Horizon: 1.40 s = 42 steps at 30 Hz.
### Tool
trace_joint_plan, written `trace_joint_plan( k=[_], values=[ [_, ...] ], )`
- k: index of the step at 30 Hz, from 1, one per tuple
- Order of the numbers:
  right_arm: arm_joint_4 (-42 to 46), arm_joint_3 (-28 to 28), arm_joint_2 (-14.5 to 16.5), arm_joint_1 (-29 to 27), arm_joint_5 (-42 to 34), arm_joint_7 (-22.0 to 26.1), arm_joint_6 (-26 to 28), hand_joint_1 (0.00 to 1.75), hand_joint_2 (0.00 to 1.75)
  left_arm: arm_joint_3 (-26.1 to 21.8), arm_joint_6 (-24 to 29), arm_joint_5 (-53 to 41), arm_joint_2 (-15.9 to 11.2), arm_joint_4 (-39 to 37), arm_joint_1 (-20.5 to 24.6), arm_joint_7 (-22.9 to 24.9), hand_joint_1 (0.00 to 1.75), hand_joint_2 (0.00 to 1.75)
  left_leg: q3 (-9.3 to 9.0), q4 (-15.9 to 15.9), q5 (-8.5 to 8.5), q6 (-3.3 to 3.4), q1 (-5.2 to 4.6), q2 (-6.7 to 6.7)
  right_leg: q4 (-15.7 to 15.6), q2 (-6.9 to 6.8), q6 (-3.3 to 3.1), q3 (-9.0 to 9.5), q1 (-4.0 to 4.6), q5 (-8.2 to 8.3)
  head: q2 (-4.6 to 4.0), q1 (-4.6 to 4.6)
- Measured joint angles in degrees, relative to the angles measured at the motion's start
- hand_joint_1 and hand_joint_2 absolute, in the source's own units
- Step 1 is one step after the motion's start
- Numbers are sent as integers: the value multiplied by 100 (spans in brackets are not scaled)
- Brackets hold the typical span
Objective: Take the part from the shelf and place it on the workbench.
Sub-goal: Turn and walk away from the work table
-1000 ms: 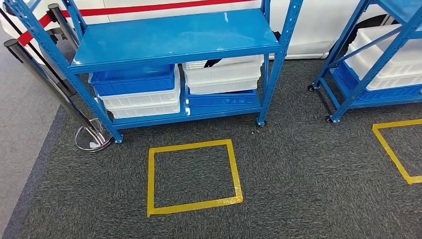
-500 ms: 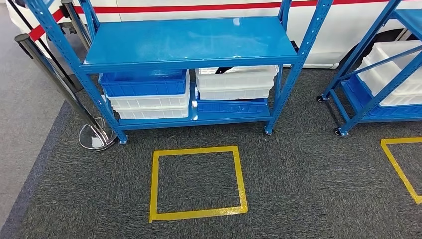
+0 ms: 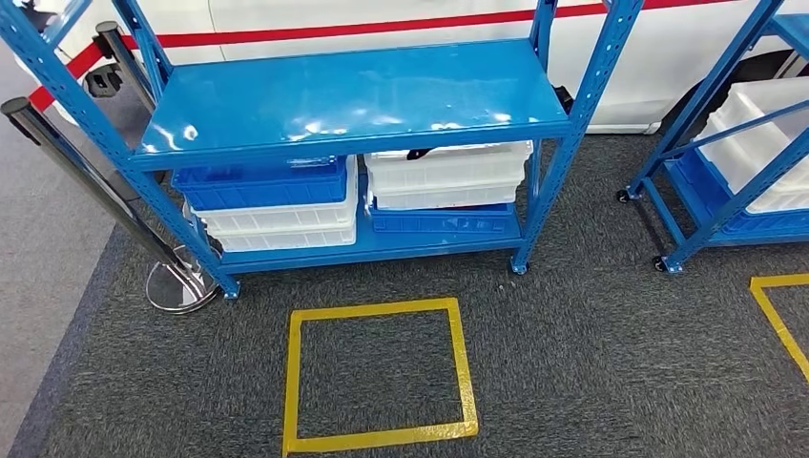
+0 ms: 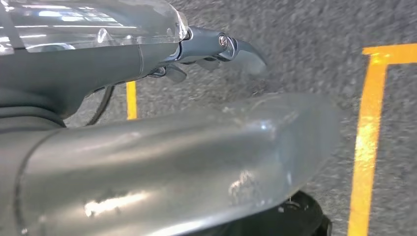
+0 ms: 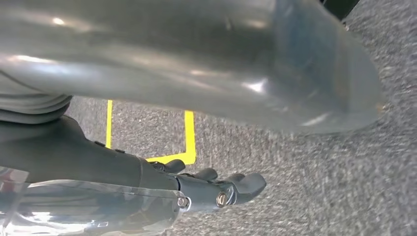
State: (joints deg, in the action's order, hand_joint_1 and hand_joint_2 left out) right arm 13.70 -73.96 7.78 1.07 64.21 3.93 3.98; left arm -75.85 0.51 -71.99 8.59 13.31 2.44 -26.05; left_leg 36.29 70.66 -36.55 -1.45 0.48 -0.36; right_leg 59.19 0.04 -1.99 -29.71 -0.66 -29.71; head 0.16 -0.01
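Observation:
In the head view a blue metal shelf point(image 3: 353, 95) stands ahead on dark carpet. Its upper board is bare. On the lower board, stacked blue and white bins point(image 3: 272, 205) sit at the left and a white bin point(image 3: 446, 176) on a blue one at the right. A small dark part point(image 3: 417, 153) peeks over the white bin's rim, mostly hidden by the upper board. My left hand point(image 4: 147, 137) hangs over the carpet, fingers point(image 4: 216, 46) stretched out and holding nothing. My right hand point(image 5: 162, 73) hangs likewise, with its fingers point(image 5: 231, 187) apart from the thumb and nothing in it.
A yellow tape square point(image 3: 291, 382) marks the carpet in front of the shelf. A black barrier post with a chrome base point(image 3: 176, 286) stands by the shelf's left leg. A second blue shelf point(image 3: 706, 191) with white bins stands at the right, with another yellow line point(image 3: 777, 320) before it.
The whole picture has shifted: the camera has moved, and the shelf and the yellow square now sit lower in the head view. Nothing on the shelf has moved.

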Motion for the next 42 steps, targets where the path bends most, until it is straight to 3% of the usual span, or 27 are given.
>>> trace_joint_plan(
  k=[3, 4, 5, 7, 9, 10, 12, 14, 15, 16, 18, 19, 20, 22, 23, 25, 27, 29, 30, 31, 33, 35, 38, 39, 40, 42],
  values=[
    [-4, -5, 4, -5, 10, 12, -5, 0, 0, -8, 1, -1, -5, 0, -26, 14, 0, 0, -47, -863, 917, 123, -48, 35, -1, -1, 60, 210, 9, -193, 0, 1],
    [-5, -7, 5, -1, 13, 12, -7, 0, 0, -10, 2, -2, -7, 0, -30, 20, 0, 0, -60, -984, 1086, 163, -70, 45, -18, 1, 97, 245, 10, -241, 0, -1],
    [-7, -9, 6, 9, 15, 12, -8, 0, 0, -11, 4, -2, -7, 0, -32, 25, 0, 0, -72, -1030, 1126, 196, -83, 42, -17, 2, 140, 283, 13, -257, 0, -2],
    [-7, -10, 4, 21, 20, 12, -9, 0, 0, -11, 9, -4, -2, 0, -28, 30, 0, 0, -213, -1128, 1104, 266, -71, 18, 37, -4, 226, 334, 12, -223, 0, -5],
    [-7, -11, 3, 29, 25, 13, -4, 0, 0, -11, 11, -6, 3, 0, -21, 31, 0, 0, -397, -1243, 1073, 339, -49, -1, 383, -5, 273, 202, 5, -190, 0, 13],
    [-7, -11, 2, 36, 27, 13, -1, 0, 0, -10, 12, -7, 5, 0, -12, 32, 0, 0, -467, -1282, 1046, 368, -44, -1, 674, -2, 282, 13, -3, -255, 0, 20],
    [-7, -15, 2, 44, 29, 12, 1, 0, 0, -10, 17, -7, 6, 0, 2, 43, 0, 0, -573, -1305, 962, 402, -47, -4, 1264, 0, 304, -474, -8, -550, 0, 31],
    [-7, -22, 2, 34, 29, 10, -9, 0, 0, -11, 22, -7, 7, 0, -7, 54, 0, 0, -703, -1305, 846, 397, -48, -21, 1438, -1, 335, -801, -10, -747, -1, 35],
    [-7, -27, 1, 25, 29, 9, -14, 0, 0, -12, 25, -8, 8, 0, -15, 56, 0, 0, -791, -1305, 779, 384, -47, -32, 1294, -1, 345, -851, -10, -672, -1, 37],
    [-7, -33, -2, 15, 29, 9, -18, 0, 0, -13, 27, -8, 9, 0, -21, 57, 0, 0, -882, -1305, 706, 367, -47, -41, 1020, -2, 342, -837, -8, -448, -1, 38],
    [-7, -48, -7, -12, 30, 9, -18, 0, 0, -14, 30, -8, 19, 0, -29, 61, 0, 0, -1024, -1298, 558, 320, -56, -54, 394, -3, 288, -775, 12, 207, -1, 43],
    [-7, -54, -9, -18, 31, 9, -19, 0, 0, -15, 30, -8, 23, 0, -20, 63, 0, 0, -1064, -1301, 490, 288, -64, -58, 209, -2, 248, -753, 30, 422, -1, 41],
    [-7, -57, -10, -18, 32, 8, -20, 0, 0, -16, 30, -8, 27, 0, -12, 67, 0, 0, -1108, -1294, 448, 253, -70, -59, 110, 3, 207, -742, 41, 529, 0, 39],
    [-7, -59, -6, -7, 35, 8, -24, 0, 0, -17, 31, -8, 23, 1, 11, 73, 0, 0, -1169, -1268, 443, 186, -78, -55, 62, 14, 127, -657, 37, 473, 0, 31],
    [-7, -60, -3, -8, 37, 8, -26, 0, 0, -17, 32, -8, 20, 1, 12, 76, 0, 0, -1153, -1150, 478, 159, -76, -47, 22, 15, 89, -586, 20, 451, 1, 27],
    [-7, -63, 2, -8, 40, 8, -31, 0, 0, -17, 34, -10, 15, 2, 22, 79, 0, 0, -866, -611, 450, 98, -59, -24, -38, 6, 30, -433, -2, 388, 1, -1],
    [-7, -73, 0, -6, 43, 7, -35, 0, 0, -17, 34, -13, 15, 2, 20, 82, 0, 0, -401, 82, 173, 34, -30, -7, -68, -1, 3, -310, -3, 289, 1, -25],
    [-7, -84, 1, -6, 45, 7, -38, 0, 0, -17, 34, -14, 17, 2, 1, 85, 0, 0, -73, 337, -106, -1, -3, -4, -72, 8, 4, -162, -4, 170, 0, -26],
    [-7, -87, 2, -7, 46, 6, -39, 0, 0, -18, 34, -13, 18, 2, -8, 86, 0, 0, -13, 224, -78, -3, 4, -2, -73, 13, 12, -73, -4, 103, 0, -26],
    [-7, -89, 3, -8, 46, 6, -39, 0, 0, -19, 34, -14, 19, 2, -15, 86, 0, 0, -17, -32, 101, 9, 9, 0, -74, 15, 25, 19, -4, 37, 0, -27],
    [-8, -92, 6, -11, 47, 3, -39, 0, 0, -26, 35, -14, 16, 2, -29, 86, 0, 0, -79, -682, 724, 75, -7, 12, -69, 16, 65, 167, 2, -92, -1, -28],
    [-9, -95, 8, 5, 54, -2, -41, 0, 0, -36, 39, -14, 15, 2, -39, 93, 0, 0, -103, -1023, 1072, 163, -40, 21, -65, 24, 137, 258, 11, -190, -1, -33],
    [-10, -98, 7, 23, 75, -12, -45, 0, 0, -40, 46, -15, 16, 2, -38, 101, 0, 0, -248, -1134, 1074, 291, -36, 3, 3, 25, 246, 356, 17, -211, -1, -29],
    [-11, -98, 7, 26, 84, -14, -46, 0, 0, -41, 50, -16, 17, 2, -36, 103, 0, 0, -325, -1172, 1068, 328, -26, -2, 131, 22, 271, 313, 11, -238, 0, -16],
    [-11, -97, 7, 35, 93, -15, -48, 0, 0, -41, 56, -19, 17, 2, -28, 108, 0, 0, -389, -1202, 1059, 360, -19, -5, 356, 20, 289, 197, 1, -317, 0, -6],
    [-11, -96, 8, 48, 105, -21, -48, 0, 0, -41, 74, -23, 17, 2, -14, 122, 0, 0, -457, -1223, 1006, 404, -26, -3, 992, 19, 317, -229, -10, -605, 0, 9]
  ],
)
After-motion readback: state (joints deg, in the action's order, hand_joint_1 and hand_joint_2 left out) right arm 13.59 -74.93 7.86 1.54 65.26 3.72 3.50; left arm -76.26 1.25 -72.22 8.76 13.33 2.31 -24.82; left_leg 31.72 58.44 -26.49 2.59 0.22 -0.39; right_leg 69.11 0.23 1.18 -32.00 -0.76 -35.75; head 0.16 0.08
